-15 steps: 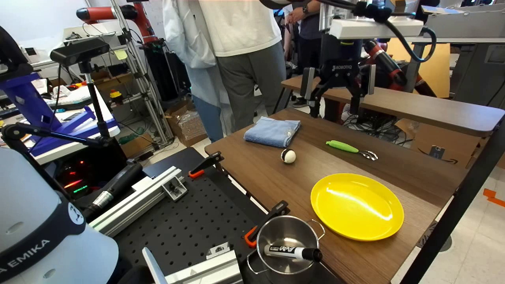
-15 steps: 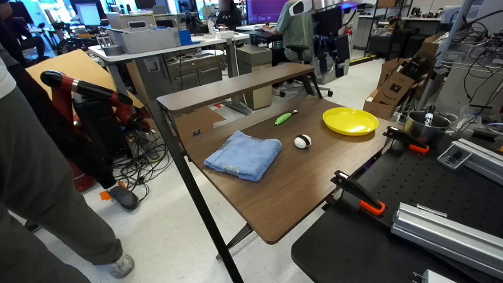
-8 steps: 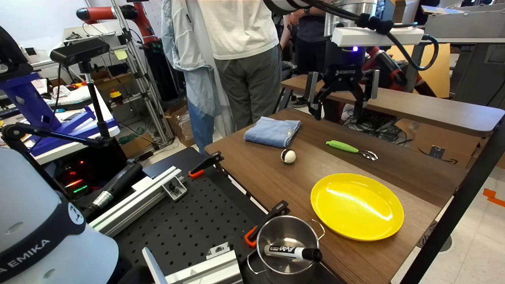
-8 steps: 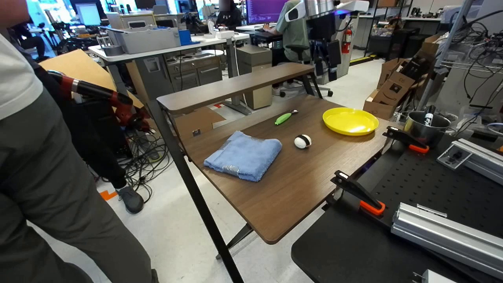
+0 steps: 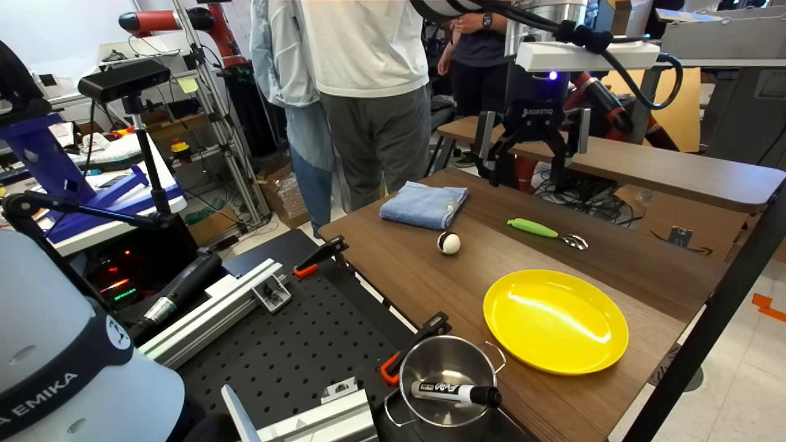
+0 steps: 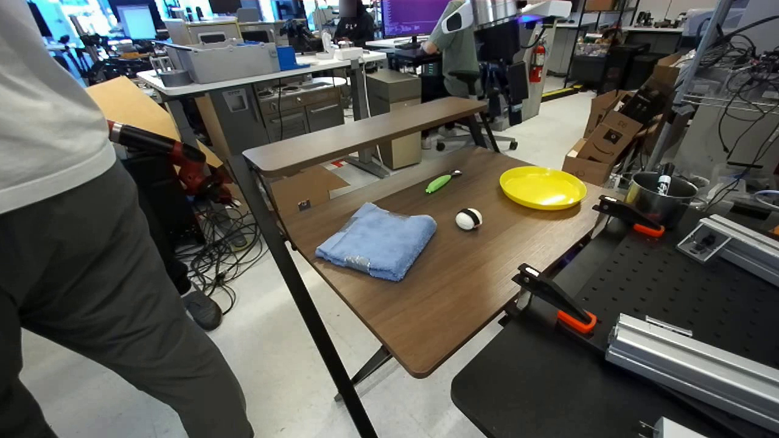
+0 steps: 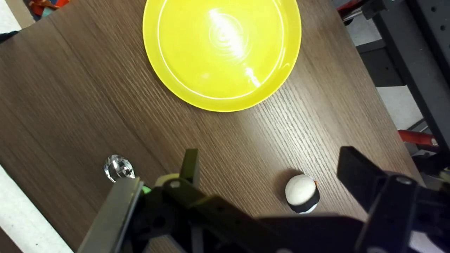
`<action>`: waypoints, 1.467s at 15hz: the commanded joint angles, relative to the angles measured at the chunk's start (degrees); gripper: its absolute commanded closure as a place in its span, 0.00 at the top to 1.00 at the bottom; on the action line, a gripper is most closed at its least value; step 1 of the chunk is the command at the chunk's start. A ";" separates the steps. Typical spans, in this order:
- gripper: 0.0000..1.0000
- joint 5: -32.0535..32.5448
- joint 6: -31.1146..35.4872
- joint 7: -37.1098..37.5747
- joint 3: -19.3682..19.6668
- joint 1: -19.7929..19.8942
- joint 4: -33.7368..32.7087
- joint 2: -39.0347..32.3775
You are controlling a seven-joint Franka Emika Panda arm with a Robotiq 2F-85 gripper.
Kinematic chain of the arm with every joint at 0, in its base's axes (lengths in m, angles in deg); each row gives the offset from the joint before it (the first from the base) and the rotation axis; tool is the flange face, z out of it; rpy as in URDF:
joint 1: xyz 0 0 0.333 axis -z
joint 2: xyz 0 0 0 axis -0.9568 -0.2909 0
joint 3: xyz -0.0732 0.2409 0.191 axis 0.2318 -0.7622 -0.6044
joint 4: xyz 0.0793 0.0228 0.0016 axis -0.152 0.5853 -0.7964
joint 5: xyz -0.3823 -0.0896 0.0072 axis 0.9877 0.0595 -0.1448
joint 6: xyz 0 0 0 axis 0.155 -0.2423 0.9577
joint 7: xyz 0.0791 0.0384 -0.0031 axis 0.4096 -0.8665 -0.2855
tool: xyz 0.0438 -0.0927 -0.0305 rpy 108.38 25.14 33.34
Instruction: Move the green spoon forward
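Note:
The green spoon lies flat on the brown table, its lime-green handle [image 5: 532,228] toward the blue cloth and its metal head [image 5: 575,242] away from it. It also shows in an exterior view [image 6: 439,183]. In the wrist view its metal head [image 7: 119,168] and a sliver of green show at the lower left; the rest is hidden behind a gripper finger. My gripper [image 5: 524,175] hangs above the table, open and empty, apart from the spoon. It also shows in an exterior view [image 6: 505,112]. In the wrist view the fingers of my gripper [image 7: 270,162] stand wide apart.
A yellow plate [image 5: 556,322], a white ball with a black band [image 5: 449,243] and a folded blue cloth [image 5: 424,205] lie on the table. A raised shelf [image 5: 645,169] runs along one side. A metal pot [image 5: 448,350] holds a marker. A person [image 6: 122,292] stands near.
Between one second and half a second ago my gripper moved slightly down; since then it has held still. The standing person has shifted. The spoon has not moved.

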 commanded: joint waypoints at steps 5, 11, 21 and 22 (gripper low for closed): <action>1.00 1.47 7.17 0.17 -1.65 1.54 1.10 -0.92; 1.00 5.16 20.66 -2.56 -2.87 1.78 3.47 -4.49; 1.00 7.14 27.83 -7.14 -4.61 2.73 -2.15 -14.18; 1.00 6.91 27.25 -7.71 -4.95 2.87 -3.24 -15.15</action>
